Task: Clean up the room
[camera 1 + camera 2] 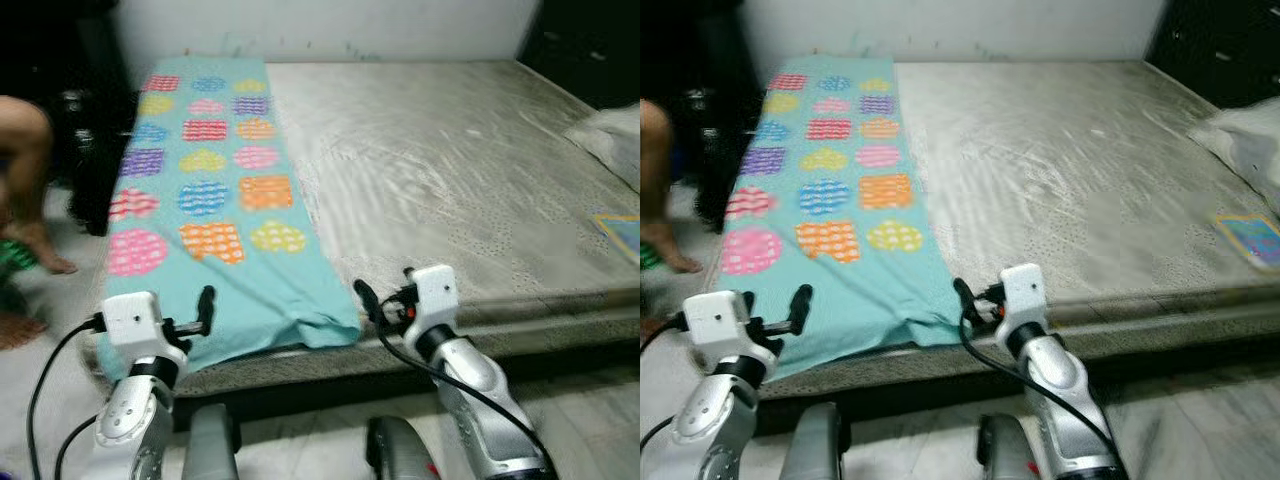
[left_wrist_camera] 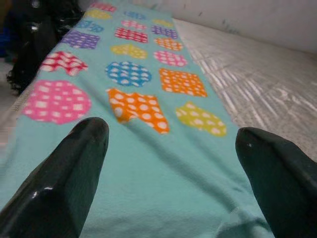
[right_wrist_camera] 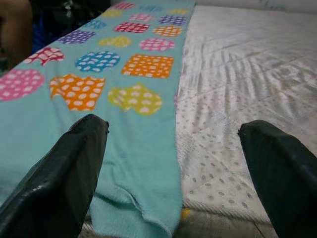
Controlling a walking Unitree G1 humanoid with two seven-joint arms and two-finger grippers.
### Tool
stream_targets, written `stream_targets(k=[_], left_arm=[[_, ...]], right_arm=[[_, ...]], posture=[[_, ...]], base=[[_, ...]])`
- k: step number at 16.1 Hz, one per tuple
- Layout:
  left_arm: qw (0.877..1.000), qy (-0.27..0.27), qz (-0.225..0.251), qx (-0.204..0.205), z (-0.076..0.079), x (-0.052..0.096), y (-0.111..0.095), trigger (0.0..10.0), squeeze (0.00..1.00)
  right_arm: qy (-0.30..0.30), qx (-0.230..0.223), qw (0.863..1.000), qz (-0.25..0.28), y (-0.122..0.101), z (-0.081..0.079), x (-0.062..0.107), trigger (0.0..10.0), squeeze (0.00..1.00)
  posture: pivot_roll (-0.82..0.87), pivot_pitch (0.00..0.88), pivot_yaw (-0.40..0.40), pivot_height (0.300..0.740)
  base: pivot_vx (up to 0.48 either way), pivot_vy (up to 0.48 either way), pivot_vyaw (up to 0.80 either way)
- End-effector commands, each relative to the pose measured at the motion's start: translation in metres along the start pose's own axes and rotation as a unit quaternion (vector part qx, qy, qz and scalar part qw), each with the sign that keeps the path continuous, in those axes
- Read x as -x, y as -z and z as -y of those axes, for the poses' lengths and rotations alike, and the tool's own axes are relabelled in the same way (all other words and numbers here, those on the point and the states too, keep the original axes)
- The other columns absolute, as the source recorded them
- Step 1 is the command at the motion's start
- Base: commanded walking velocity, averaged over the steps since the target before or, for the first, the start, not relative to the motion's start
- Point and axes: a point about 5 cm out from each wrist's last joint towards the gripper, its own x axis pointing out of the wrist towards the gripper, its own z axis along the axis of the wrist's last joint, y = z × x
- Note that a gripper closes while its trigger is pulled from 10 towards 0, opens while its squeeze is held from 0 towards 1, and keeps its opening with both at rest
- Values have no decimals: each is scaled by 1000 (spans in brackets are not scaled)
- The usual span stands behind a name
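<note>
blanket (image 1: pixel 210 200) on bed (image 1: pixel 450 180) left side | pillow (image 1: pixel 610 135), maybe, far right

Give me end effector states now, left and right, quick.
Left end effector: open, holding nothing, over the near end of the blanket.
Right end effector: open, holding nothing, at the blanket's right edge on the bed.

Teal blanket (image 1: pixel 215 200) with bright dotted patches, spread flat along the left side of my bed (image 1: pixel 450 180), its near end rumpled at the edge
</note>
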Motion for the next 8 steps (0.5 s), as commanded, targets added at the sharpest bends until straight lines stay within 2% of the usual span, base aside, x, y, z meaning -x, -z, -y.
stream_targets(k=[1,3,6,8], left_arm=[[1000,-3,4,-4,-3,1,-4,10000,0],[1000,-3,4,-5,-3,0,-4,10000,0],[1000,-4,1,-6,-4,0,-4,10000,0],[1000,-10,-6,1,-5,-1,-2,10000,0]], right_arm=[[-15,3,1000,17,-9,-6,-3,10000,0],[-18,0,1000,17,-9,-7,-4,10000,0],[-17,-5,1000,12,-8,-6,-5,10000,0],[-16,-6,1000,9,-7,-6,-5,10000,0]], posture=[[-114,70,-52,592],[-113,75,-50,592],[-114,80,-47,592],[-114,80,-47,592]], base=[[345,0,800],[351,0,800],[325,0,0],[0,0,0]])
